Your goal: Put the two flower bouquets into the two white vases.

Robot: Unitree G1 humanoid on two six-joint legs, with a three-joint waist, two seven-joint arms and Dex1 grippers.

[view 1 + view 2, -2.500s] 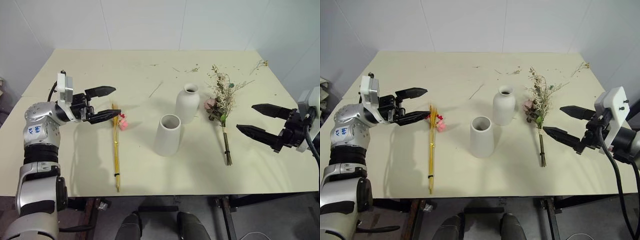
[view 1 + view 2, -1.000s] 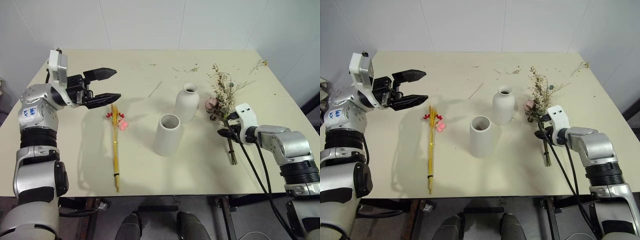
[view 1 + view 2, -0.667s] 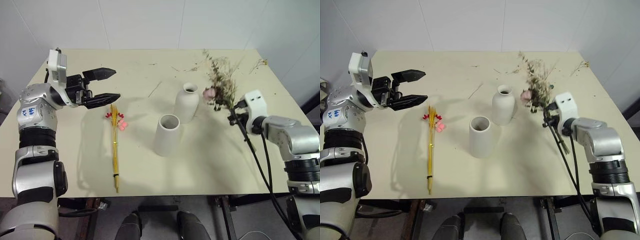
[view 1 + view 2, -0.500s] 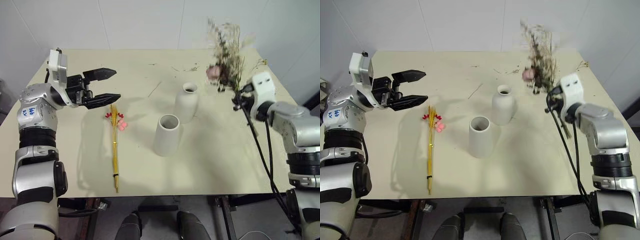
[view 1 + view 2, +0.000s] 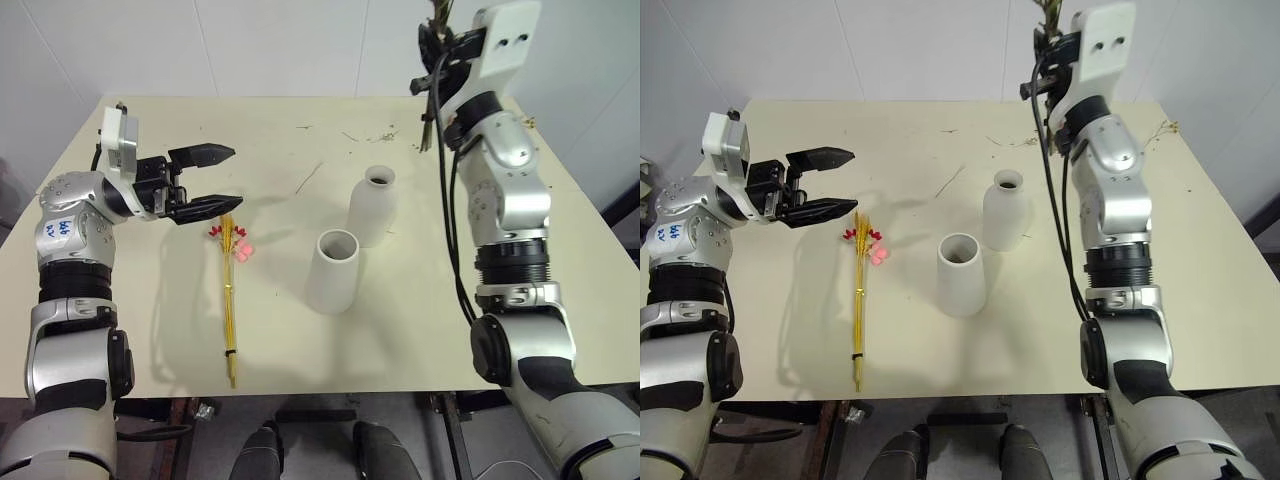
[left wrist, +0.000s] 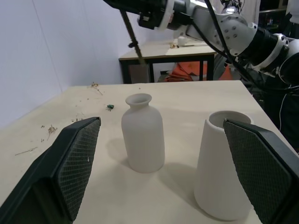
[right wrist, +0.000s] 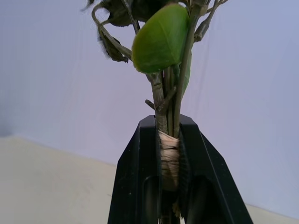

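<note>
The right gripper (image 7: 169, 168) is raised high above the far side of the counter (image 5: 560, 300), clamped on the taped stems of the bushy bouquet (image 7: 161, 39). In the right wrist view the two black fingers (image 7: 138, 186) press against the wrapped stem from both sides, and a green leaf and dark sprigs rise above them. In the head views the bouquet's stems hang down past the gripper, their lower ends in the air above the counter's far edge, beyond the round vase (image 5: 374, 206); the blooms run off the top of the picture.

The left gripper (image 5: 207, 180) hovers over the left part of the counter with its fingers spread wide, holding nothing. It points toward the vases, just above the flowered end of the wheat bundle (image 5: 231, 300), which lies flat on the counter with its red-pink flowers toward the far side.

The round vase and the cone vase (image 5: 335, 270) stand upright near the middle of the counter, close together, the cone nearer the robot. Both are empty. Loose dried crumbs (image 5: 383, 137) lie scattered on the far part of the counter.
</note>
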